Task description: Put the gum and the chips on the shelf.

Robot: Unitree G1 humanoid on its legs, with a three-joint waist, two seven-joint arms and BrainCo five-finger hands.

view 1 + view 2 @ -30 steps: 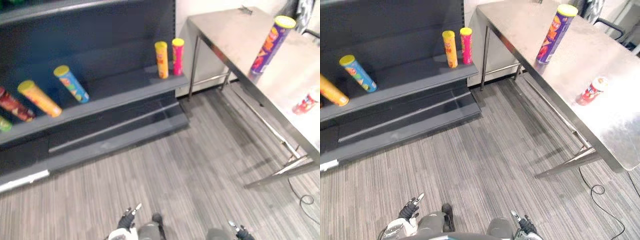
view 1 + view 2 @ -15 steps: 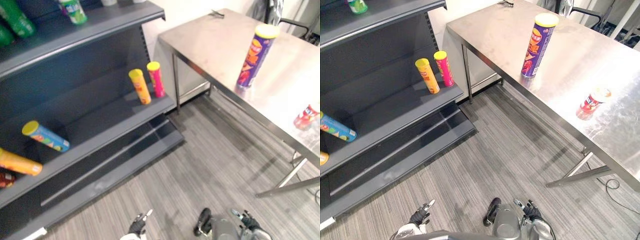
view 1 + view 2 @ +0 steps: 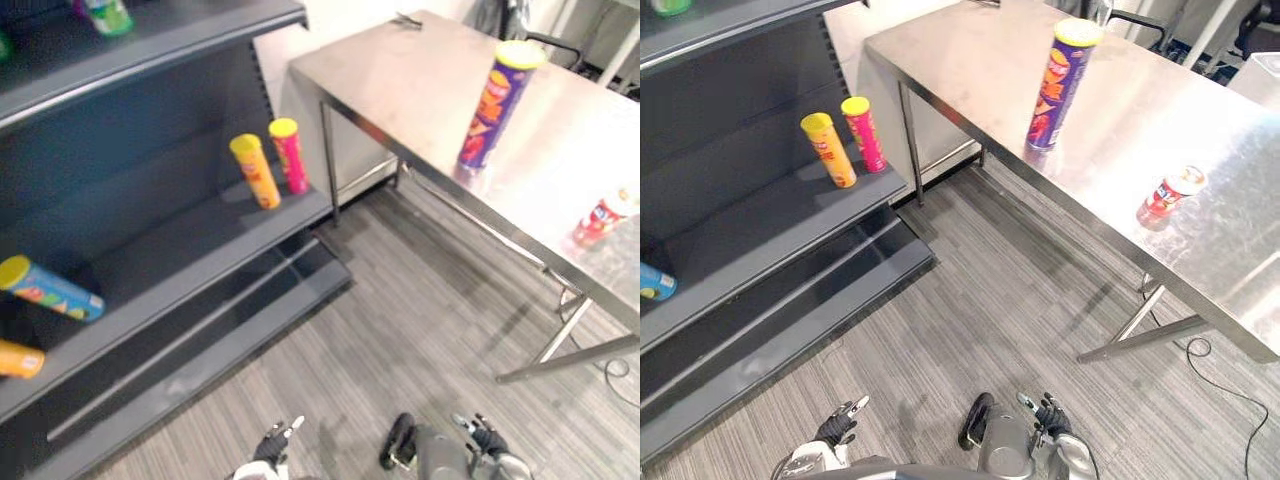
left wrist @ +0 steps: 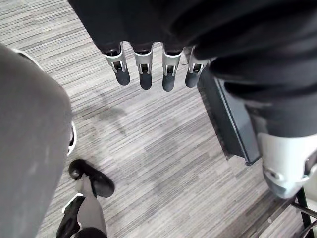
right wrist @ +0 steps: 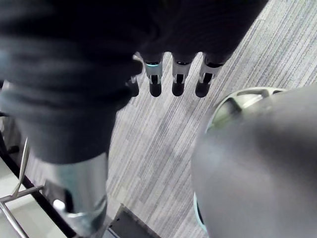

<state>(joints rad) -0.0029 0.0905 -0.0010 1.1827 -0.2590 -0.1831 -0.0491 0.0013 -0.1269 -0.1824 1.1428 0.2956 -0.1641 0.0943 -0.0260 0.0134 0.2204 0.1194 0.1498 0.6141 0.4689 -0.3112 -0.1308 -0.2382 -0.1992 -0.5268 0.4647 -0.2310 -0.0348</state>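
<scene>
Steel counter is topped by the upright purple chips cylinder and, apart, the small red gum tub. The left hand and right hand are hung over striped carpet, fingers released, empty.

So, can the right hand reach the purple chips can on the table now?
Probably not yet: the right hand hangs low with empty fingers, and the purple chips can stands on the table well ahead. Nothing blocks it; stepping closer seems needed.
</scene>
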